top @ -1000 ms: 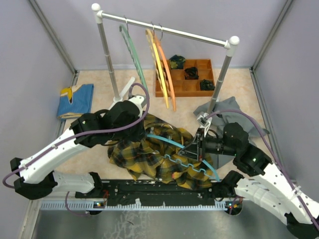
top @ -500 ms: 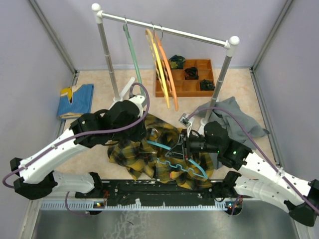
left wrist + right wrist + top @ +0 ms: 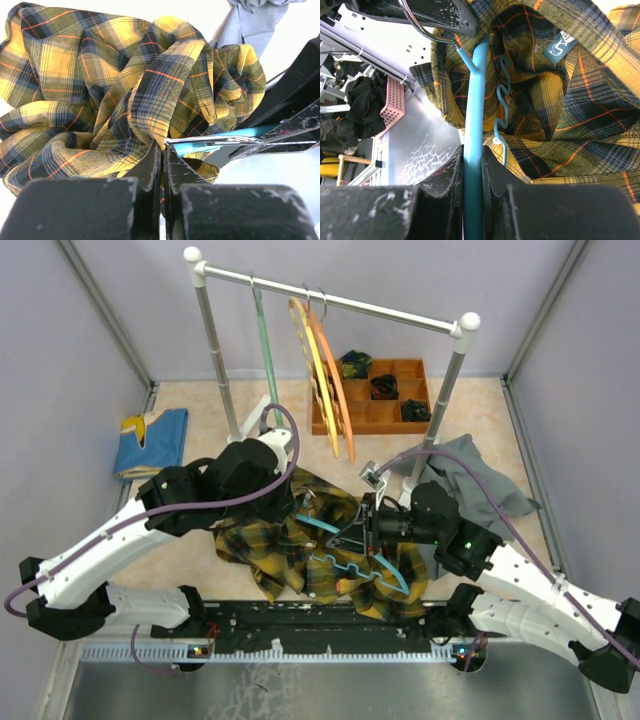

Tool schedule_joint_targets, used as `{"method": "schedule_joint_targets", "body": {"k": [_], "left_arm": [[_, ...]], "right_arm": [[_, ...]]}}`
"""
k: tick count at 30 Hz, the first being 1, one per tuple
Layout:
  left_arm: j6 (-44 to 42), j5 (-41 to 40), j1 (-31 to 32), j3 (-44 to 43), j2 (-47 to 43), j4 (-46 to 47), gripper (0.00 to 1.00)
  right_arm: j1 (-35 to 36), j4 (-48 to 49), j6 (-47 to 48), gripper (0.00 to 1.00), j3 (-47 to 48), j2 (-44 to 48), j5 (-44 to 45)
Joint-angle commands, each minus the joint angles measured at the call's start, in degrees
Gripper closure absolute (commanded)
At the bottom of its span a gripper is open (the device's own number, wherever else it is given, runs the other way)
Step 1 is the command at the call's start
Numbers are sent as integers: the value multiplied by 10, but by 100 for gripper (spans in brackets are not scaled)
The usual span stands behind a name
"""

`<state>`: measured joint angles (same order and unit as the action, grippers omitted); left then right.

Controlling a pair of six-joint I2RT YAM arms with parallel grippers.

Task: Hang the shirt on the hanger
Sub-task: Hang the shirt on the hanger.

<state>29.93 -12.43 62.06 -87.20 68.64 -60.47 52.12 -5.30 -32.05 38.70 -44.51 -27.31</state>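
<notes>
The yellow and black plaid shirt (image 3: 285, 555) lies crumpled on the table between the two arms. My left gripper (image 3: 293, 508) is at its upper left edge, shut on a fold of the shirt (image 3: 150, 110); the jaws (image 3: 162, 150) meet with cloth pinched at their tips. My right gripper (image 3: 363, 532) is shut on the light blue hanger (image 3: 350, 565), which lies across the shirt's right half. In the right wrist view the hanger's bar (image 3: 475, 100) runs straight up between the fingers (image 3: 472, 157), with the shirt (image 3: 560, 100) behind it. The hanger's metal hook (image 3: 215, 142) crosses just past my left fingertips.
A clothes rack (image 3: 330, 300) stands behind, carrying a green hanger (image 3: 265, 350) and yellow and orange hangers (image 3: 325, 370). A wooden compartment tray (image 3: 385, 395) sits at the back, a grey garment (image 3: 475, 475) right, a folded blue cloth (image 3: 152, 440) left. Rack post (image 3: 440, 415) stands close to the right arm.
My right arm has swung left, carrying the blue hanger further over the shirt toward the left gripper. The left gripper stayed put on the cloth. The green hanger on the rack swung slightly.
</notes>
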Motion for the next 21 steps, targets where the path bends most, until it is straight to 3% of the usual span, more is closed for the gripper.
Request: {"method": "schedule_joint_targets", "body": {"k": [1, 9, 21], "left_arm": [[8, -25, 4, -2, -1, -16, 100], [-6, 11, 4, 15, -20, 28, 100], [-66, 95, 18, 26, -12, 70, 100]], "right_arm": [[7, 68, -1, 100, 41, 31, 6], [7, 40, 13, 100, 46, 16, 12], [7, 136, -28, 100, 70, -48, 21]]}}
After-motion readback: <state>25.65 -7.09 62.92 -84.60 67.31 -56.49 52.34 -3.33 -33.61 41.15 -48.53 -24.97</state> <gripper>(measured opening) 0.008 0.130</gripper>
